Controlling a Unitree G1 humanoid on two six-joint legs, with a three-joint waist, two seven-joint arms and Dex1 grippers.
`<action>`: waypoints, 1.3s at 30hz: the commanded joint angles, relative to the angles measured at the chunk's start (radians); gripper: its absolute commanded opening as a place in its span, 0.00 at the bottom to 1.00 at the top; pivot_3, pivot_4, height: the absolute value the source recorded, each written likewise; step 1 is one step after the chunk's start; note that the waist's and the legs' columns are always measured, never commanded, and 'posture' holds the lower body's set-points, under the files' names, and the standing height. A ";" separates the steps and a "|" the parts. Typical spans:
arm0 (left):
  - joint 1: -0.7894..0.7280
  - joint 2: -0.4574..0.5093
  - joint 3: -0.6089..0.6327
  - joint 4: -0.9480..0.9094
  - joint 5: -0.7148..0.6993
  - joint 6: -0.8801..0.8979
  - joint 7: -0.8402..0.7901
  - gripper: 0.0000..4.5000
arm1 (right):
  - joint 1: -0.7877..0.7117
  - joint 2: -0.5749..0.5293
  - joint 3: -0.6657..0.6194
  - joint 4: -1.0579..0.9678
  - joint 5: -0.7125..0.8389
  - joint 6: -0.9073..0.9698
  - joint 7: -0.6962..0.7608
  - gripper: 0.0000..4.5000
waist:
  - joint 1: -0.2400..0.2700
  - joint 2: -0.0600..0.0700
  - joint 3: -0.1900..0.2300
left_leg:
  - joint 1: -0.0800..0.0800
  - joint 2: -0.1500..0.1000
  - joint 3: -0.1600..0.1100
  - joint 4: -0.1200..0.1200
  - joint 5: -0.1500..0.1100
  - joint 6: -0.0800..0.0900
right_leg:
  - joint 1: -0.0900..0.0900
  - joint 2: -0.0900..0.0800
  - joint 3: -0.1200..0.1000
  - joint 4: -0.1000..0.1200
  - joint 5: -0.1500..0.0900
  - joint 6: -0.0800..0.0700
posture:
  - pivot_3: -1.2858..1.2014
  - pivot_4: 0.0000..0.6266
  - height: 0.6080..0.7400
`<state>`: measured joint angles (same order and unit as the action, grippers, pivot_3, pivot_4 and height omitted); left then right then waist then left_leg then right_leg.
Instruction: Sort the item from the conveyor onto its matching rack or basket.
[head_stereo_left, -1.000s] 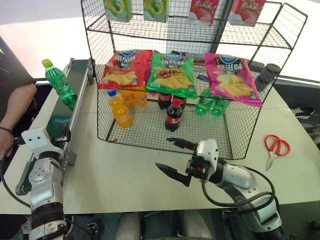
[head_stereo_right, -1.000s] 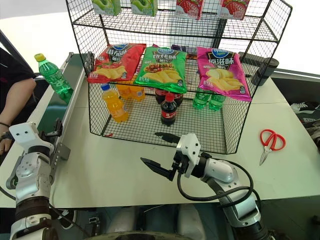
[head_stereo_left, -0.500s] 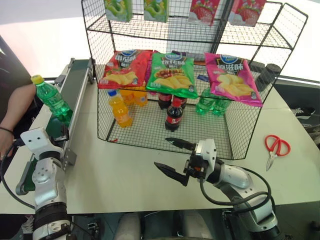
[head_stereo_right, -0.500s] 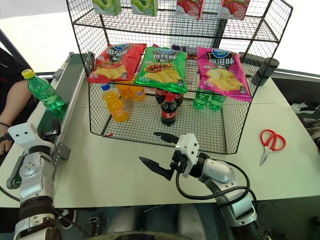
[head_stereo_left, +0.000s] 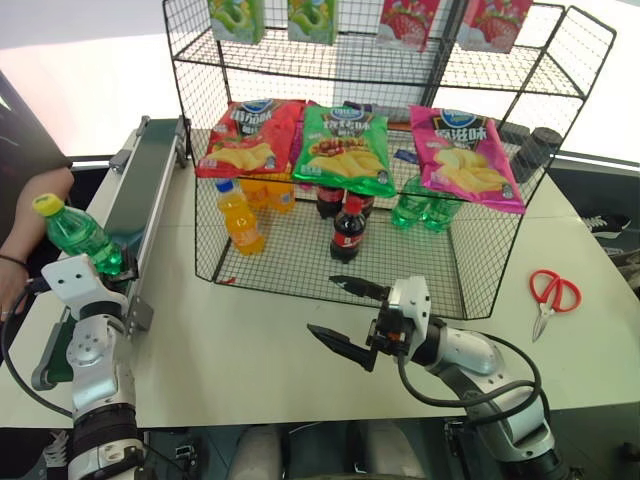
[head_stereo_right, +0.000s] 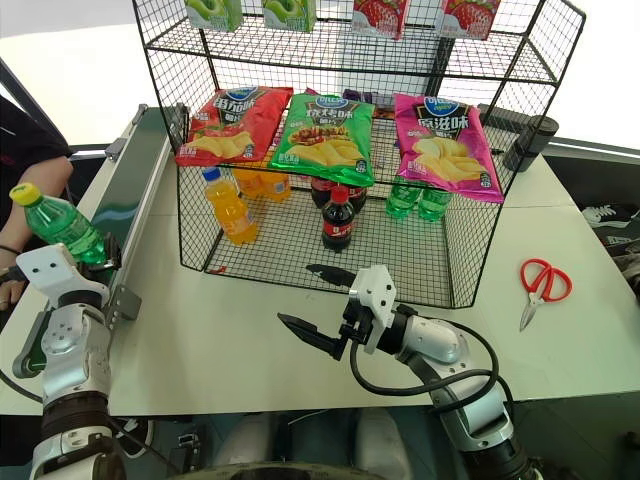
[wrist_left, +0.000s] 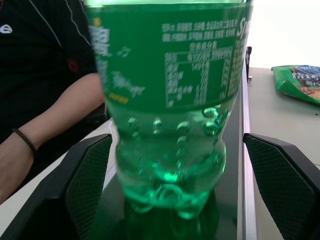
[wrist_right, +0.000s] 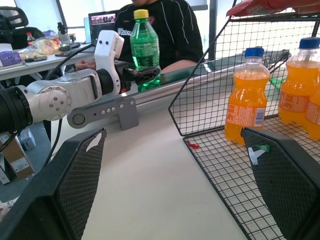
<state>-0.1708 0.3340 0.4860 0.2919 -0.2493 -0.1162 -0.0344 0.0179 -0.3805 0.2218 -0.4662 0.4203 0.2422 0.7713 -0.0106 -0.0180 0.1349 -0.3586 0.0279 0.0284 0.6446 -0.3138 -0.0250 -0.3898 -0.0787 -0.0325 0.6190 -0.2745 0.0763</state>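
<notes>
left fingers (wrist_left: 90, 185) apart | green bottle (wrist_left: 170, 115) upright between them, untouched

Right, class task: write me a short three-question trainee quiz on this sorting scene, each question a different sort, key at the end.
1. True or false: the green soda bottle already stands in the black wire rack.
2. Multiple choice: the left gripper has its fingers A) shut on the bottle, B) open on either side of the bottle, C) open over the red scissors.
3. Fill in: the bottle stands on the dark green ____.

Key: 1 false; 2 B; 3 conveyor.
</notes>
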 joint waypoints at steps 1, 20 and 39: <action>-0.001 0.002 0.004 -0.048 -0.002 -0.032 0.002 0.88 | -0.012 0.009 -0.008 -0.026 0.029 -0.001 0.001 1.00 | 0.002 0.000 0.000 | 0.000 0.000 0.000 0.000 0.000 0.000 | 0.000 0.000 0.000 0.000 0.000 0.000 | 0.52 0.24 1.00; 0.145 0.121 -0.202 -0.482 -0.057 -0.005 -0.355 0.63 | -0.043 -0.062 -0.070 -0.006 0.028 0.007 0.016 1.00 | -0.002 -0.005 0.000 | -0.007 -0.002 -0.001 0.000 0.000 0.000 | -0.004 -0.003 0.000 -0.004 -0.001 -0.003 | 0.52 0.24 1.00; -0.077 -0.011 -0.714 -0.408 -0.107 0.115 -0.853 0.63 | -0.152 -0.018 -0.079 -0.057 0.051 0.101 -0.102 1.00 | 0.000 0.002 0.003 | -0.010 -0.002 -0.001 0.003 0.000 0.001 | -0.005 0.001 -0.002 -0.003 0.001 0.001 | 0.52 0.24 1.00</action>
<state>-0.2163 0.3354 -0.2193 -0.0974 -0.3205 0.0145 -0.8450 -0.1261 -0.4072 0.1554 -0.4738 0.4728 0.3479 0.6828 -0.0103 -0.0164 0.1381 -0.3684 0.0257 0.0274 0.6474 -0.3138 -0.0238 -0.3946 -0.0773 -0.0353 0.6163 -0.2733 0.0777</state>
